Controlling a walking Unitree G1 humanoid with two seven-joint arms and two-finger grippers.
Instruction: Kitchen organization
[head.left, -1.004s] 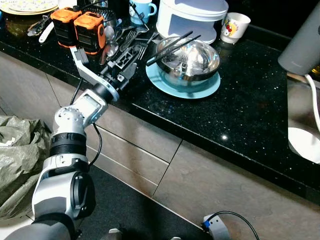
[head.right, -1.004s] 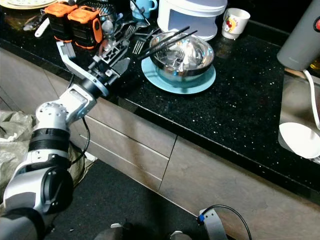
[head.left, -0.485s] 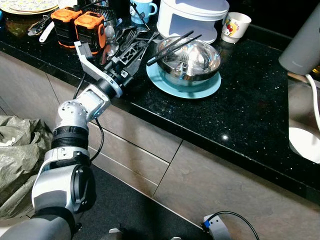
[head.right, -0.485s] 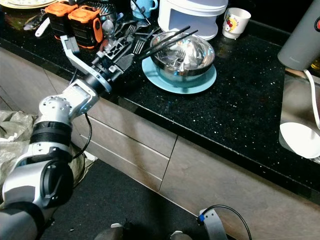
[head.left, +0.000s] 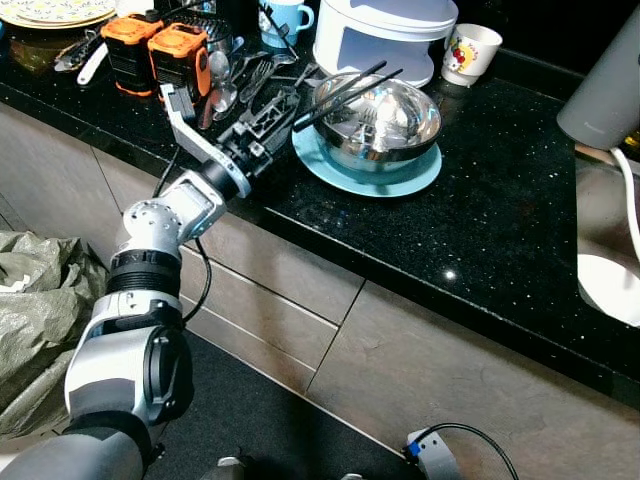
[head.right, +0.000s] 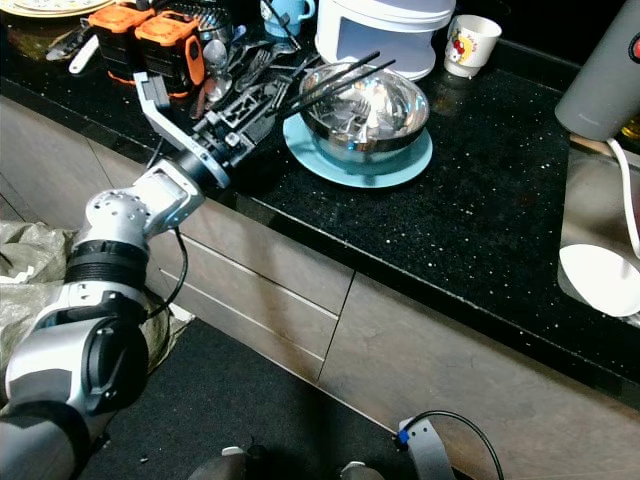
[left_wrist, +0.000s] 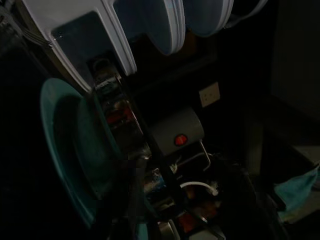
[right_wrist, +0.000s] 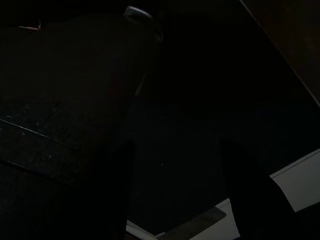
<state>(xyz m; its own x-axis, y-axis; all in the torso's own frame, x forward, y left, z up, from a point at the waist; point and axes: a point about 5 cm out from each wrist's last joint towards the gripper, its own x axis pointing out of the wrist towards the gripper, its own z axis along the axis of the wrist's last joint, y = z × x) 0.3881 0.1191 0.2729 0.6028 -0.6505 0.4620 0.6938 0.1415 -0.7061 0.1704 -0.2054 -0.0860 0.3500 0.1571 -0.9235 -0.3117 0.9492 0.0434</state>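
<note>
The shiny steel bowl (head.left: 380, 122) sits on a round teal plate (head.left: 366, 170) on the black speckled worktop (head.left: 480, 230). Two long black chopsticks (head.left: 345, 92) lie across the bowl's rim. The left pincer (head.left: 262, 125) reaches over the worktop, just beside the plate, among a pile of metal forks and spoons (head.left: 240, 75). I cannot tell if its fingers are apart or closed. Two orange and black battery packs (head.left: 155, 55) stand near it. A white tiered container (head.left: 385, 35) sits behind the bowl.
</note>
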